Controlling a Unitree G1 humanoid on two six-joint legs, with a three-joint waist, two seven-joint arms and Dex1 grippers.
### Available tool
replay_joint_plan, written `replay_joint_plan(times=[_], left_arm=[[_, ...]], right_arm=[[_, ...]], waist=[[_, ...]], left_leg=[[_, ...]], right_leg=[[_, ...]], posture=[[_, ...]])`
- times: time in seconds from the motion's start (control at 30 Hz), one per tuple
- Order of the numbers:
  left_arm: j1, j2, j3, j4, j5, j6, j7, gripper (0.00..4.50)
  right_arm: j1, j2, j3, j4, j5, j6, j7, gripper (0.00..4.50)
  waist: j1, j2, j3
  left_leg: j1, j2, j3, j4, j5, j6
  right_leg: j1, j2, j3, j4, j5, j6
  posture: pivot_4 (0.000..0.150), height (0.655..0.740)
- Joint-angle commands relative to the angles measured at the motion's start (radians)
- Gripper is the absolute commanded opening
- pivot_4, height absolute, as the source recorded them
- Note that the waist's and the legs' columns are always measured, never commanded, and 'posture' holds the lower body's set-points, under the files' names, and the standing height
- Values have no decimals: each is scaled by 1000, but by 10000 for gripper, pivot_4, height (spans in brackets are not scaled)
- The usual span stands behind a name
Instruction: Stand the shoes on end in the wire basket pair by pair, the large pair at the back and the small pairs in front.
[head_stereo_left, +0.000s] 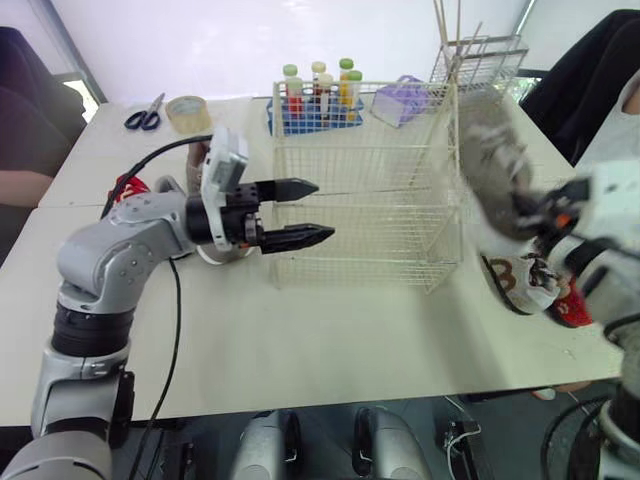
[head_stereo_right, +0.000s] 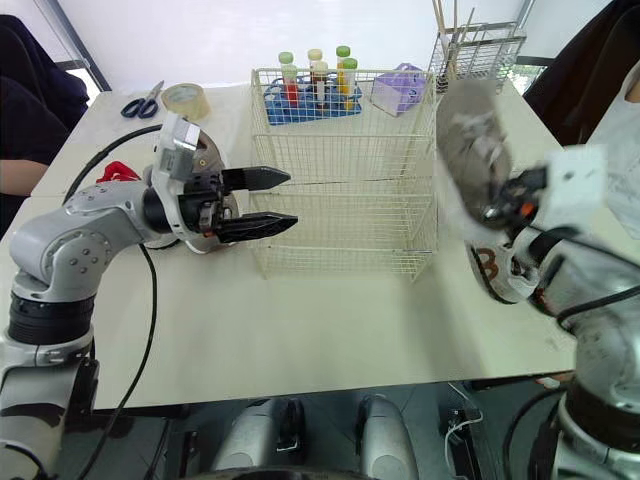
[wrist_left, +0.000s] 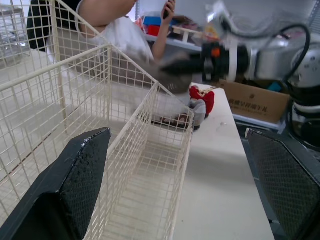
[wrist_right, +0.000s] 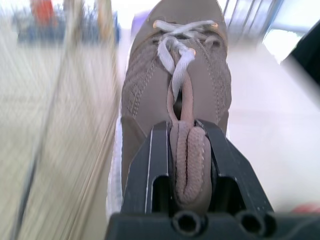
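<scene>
Basket (head_stereo_left: 360, 190): coated wire, smooth. Shoe (wrist_right: 150, 80): woven cloth, seemingly matt. Table (head_stereo_left: 350, 340): smooth, matt.

The basket (head_stereo_left: 365, 180) stood open at the top, its wire walls barring entry from the sides; the left gripper (head_stereo_left: 322, 211), fingers spread wide, hung at its left end; the shoe (head_stereo_left: 490, 170), clamped in the right gripper (wrist_right: 186, 130), hung just beside its right end; small shoes (head_stereo_left: 522, 285) lay on the table (head_stereo_left: 330, 340) near the basket's right front corner, under the right arm; a tube rack (head_stereo_left: 315, 108) and a purple box (head_stereo_left: 400, 100) crowded just behind the back wall; a broad bare strip of table ran along the front; tape (head_stereo_left: 188, 112) and scissors (head_stereo_left: 147, 112) lay well off at the far left.
</scene>
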Motion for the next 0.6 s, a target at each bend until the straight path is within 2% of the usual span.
replay_joint_plan(times=[0.03, 0.13, 0.3, 0.5, 0.6], left_arm=[[-37, -8, 36, -1, -29, 1, -1, 45000], [-51, -16, 46, 9, -48, 12, 6, 45000], [-97, -12, 91, 61, -97, 43, 11, 45000], [-174, 67, 165, 171, -156, 129, -30, 45000], [-188, 123, 203, 202, -192, 187, -41, 45000]], right_arm=[[-72, -84, -37, 18, -11, -7, 24, 2023], [-129, -194, -33, 80, -13, -99, 126, 2023], [-208, -346, -23, 206, 31, -287, 400, 2023], [-330, -446, 105, 356, 83, -481, 752, 2023], [-378, -480, 204, 409, 48, -603, 914, 2023]], waist=[[1, 0, 0], [-2, 0, 0], [-4, 1, 1], [-16, 1, 1], [-26, 1, 2]], left_leg=[[0, 0, 0, 0, 0, 0], [0, 0, 1, 0, 0, 1], [0, 0, 1, 0, 0, 1], [0, 0, 1, 0, 0, 0], [0, 0, 1, 0, 0, 0]], right_leg=[[0, 0, 0, 0, 0, 0], [0, 0, 0, -1, 0, 0], [0, 0, 1, -1, 0, 0], [0, 0, 0, -1, 0, 1], [0, 0, 0, -1, 0, 1]], posture=[[1500, 7400], [1500, 7400], [1500, 7400], [1500, 7400], [1500, 7400]])
